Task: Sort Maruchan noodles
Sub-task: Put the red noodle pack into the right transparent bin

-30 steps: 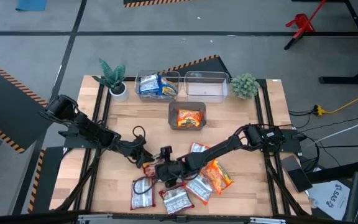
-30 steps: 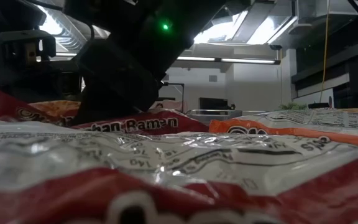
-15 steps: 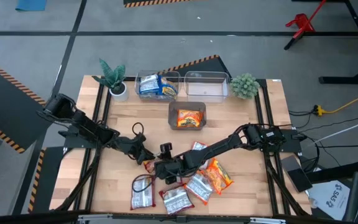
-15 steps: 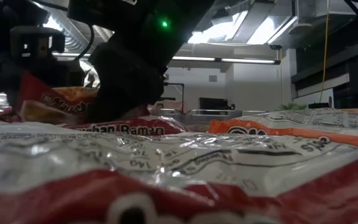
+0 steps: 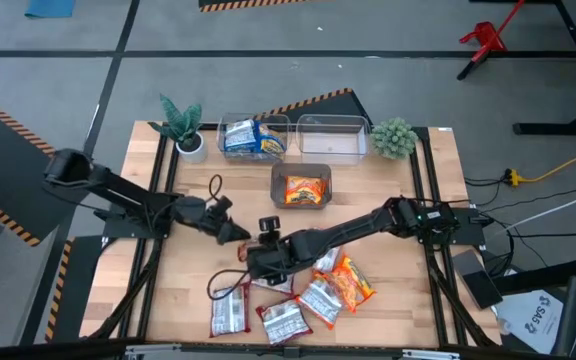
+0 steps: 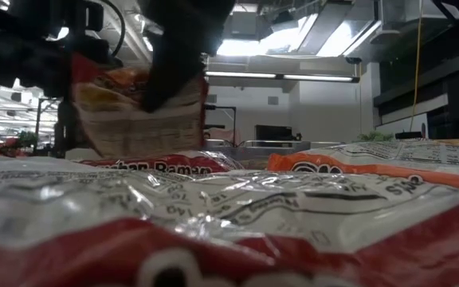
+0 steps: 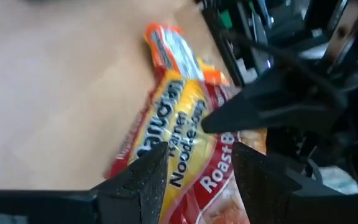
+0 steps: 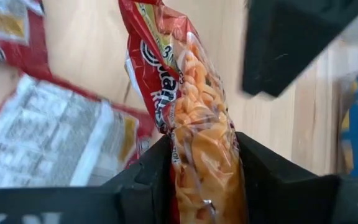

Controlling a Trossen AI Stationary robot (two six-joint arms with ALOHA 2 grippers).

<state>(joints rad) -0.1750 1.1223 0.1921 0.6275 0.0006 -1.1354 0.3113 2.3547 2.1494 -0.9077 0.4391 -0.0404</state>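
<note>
The right gripper (image 5: 260, 258) hangs over the middle of the tabletop (image 5: 368, 200), toward the near edge, with its fingers (image 8: 148, 171) closed on a red noodle packet (image 8: 191, 124). In the right wrist view the packet stands on edge between the two fingers, orange noodles showing through its clear face. In the low view the same packet (image 6: 138, 112) hangs clear of the packets lying below it.

The left gripper (image 5: 230, 231) is just beside the right one, on its left-edge side. Its fingers (image 7: 145, 177) stand apart in front of that same yellow-and-red packet (image 7: 179, 137); whether they press on it cannot be told.

Other noodle packets (image 5: 303, 300) lie in a loose heap near the near edge: two red-white ones (image 5: 230, 315) flat at the near-left of the heap, and an orange one (image 5: 353, 280) on its right.

Toward the far edge, a dark tray (image 5: 278, 180) holds an orange packet (image 5: 306, 190). Behind it stand two clear bins: the left bin (image 5: 226, 125) holds blue-white packets (image 5: 253, 138), and the right bin (image 5: 330, 138) is beside it. A small potted plant (image 5: 180, 125) stands at the far-left corner and a round green plant (image 5: 393, 137) at the far-right.
</note>
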